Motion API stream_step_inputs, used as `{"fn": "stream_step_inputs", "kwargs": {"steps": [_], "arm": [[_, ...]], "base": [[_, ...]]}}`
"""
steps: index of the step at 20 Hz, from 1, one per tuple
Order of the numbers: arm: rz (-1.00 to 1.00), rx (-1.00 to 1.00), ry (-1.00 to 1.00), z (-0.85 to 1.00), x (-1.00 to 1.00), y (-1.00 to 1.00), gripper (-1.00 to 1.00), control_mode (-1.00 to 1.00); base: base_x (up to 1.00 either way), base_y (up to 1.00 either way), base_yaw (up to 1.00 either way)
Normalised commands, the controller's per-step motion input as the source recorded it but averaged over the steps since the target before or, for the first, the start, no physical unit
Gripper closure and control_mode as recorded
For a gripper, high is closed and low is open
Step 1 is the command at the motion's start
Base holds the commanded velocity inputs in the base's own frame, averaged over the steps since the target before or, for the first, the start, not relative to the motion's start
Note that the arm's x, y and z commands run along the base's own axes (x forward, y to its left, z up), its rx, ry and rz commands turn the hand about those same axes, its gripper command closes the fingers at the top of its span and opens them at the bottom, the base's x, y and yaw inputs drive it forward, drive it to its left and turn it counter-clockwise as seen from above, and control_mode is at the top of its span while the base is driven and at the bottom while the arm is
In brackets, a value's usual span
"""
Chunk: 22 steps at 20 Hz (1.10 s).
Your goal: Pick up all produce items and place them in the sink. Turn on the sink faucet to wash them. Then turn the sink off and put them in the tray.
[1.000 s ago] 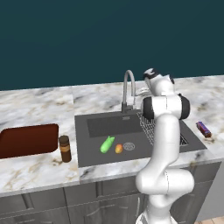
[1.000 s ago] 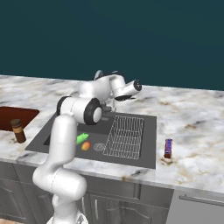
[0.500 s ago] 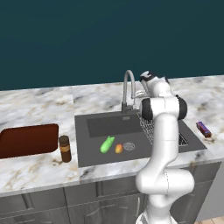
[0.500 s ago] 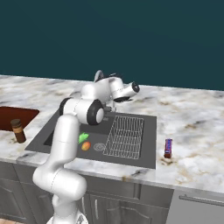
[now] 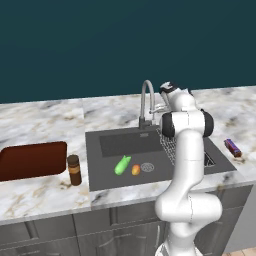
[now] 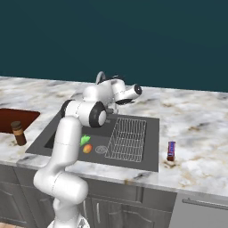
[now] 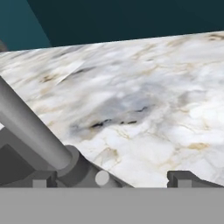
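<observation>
In the dark grey rectangular sink [image 5: 105, 150] lie the bright green cucumber [image 5: 122, 164] and small orange fruit [image 5: 135, 170]. My pincer [image 7: 109, 177] gapes wide beside the slim grey metal faucet [image 5: 146, 102]; rigid, slick, I'd push its handle.

I see a marble counter [image 5: 45, 115] across the middle of the picture. On it, at the left, sit a brown tray [image 5: 31, 160] and a brown jar [image 5: 74, 170]; a small purple bar [image 5: 232, 147] lies at the right.
</observation>
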Motion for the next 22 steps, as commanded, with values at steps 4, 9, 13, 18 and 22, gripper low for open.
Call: {"fn": "stream_step_inputs", "kwargs": {"steps": [4,9,13,18,22], "arm": [[0.00,0.00,0.00,-0.16,0.00,0.00,-1.00,-1.00],[0.00,0.00,0.00,-0.09,0.00,0.00,-1.00,-1.00],[0.00,0.00,-0.01,0.00,0.01,0.09,-1.00,-1.00],[0.00,0.00,0.00,0.00,0.08,0.18,-1.00,-1.00],[0.00,0.00,0.00,-0.08,0.11,0.20,-1.00,-1.00]], "base": [[0.00,0.00,0.00],[0.00,0.00,0.00],[0.00,0.00,0.00],[0.00,0.00,0.00],[0.00,0.00,0.00]]}}
